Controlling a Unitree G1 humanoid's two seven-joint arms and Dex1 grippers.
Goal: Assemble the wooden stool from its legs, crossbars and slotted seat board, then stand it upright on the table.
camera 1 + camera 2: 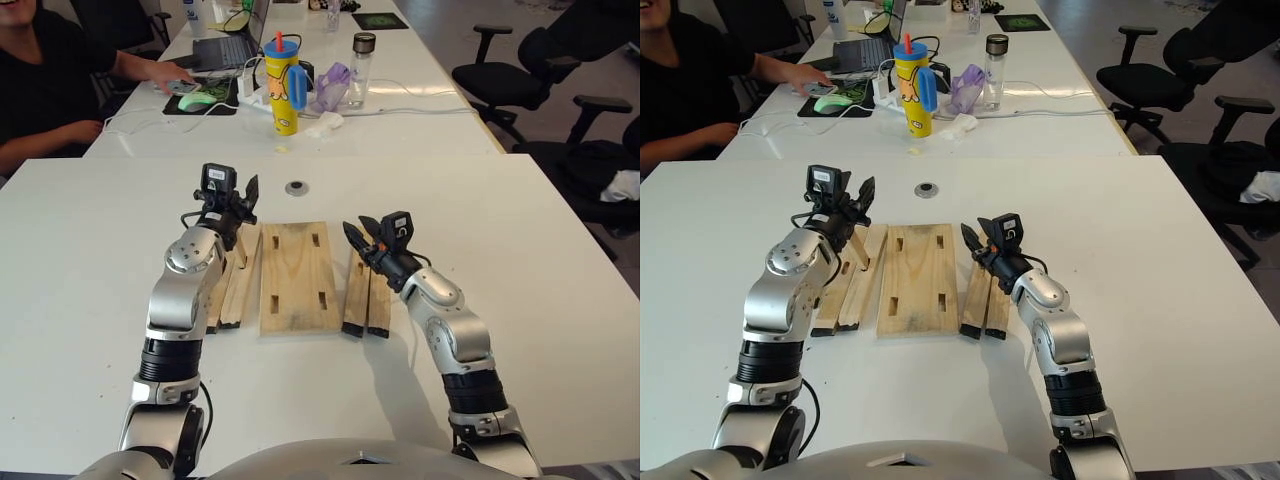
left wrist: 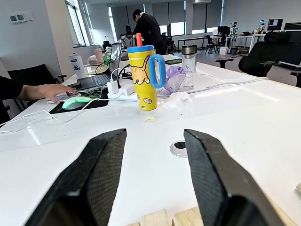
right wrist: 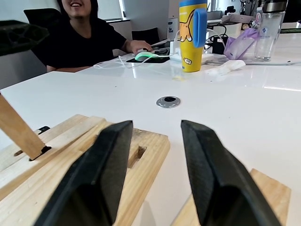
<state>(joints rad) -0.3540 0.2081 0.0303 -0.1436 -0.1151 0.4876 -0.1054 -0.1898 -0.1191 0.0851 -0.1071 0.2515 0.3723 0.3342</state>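
Several pale wooden slats (image 1: 366, 305) beside one flat rectangular slotted board (image 1: 295, 280)

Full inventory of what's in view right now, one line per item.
Seat board: 1, pale wood, slotted, flat mid-table.
Left slats: at least 2, pale wood, beside the board's left edge.
Right slats: 2, pale wood with dark ends, beside the board's right edge.
Grommet: 1, grey, beyond the board.
Table: 1, white.
Tumbler: 1, yellow with blue handle, far table.
Bottle: 1, clear, right of the tumbler.
Chairs: 2, black, far right.
Left gripper: open, over the left slats' far ends.
Right gripper: open, raised over the right slats' far ends.
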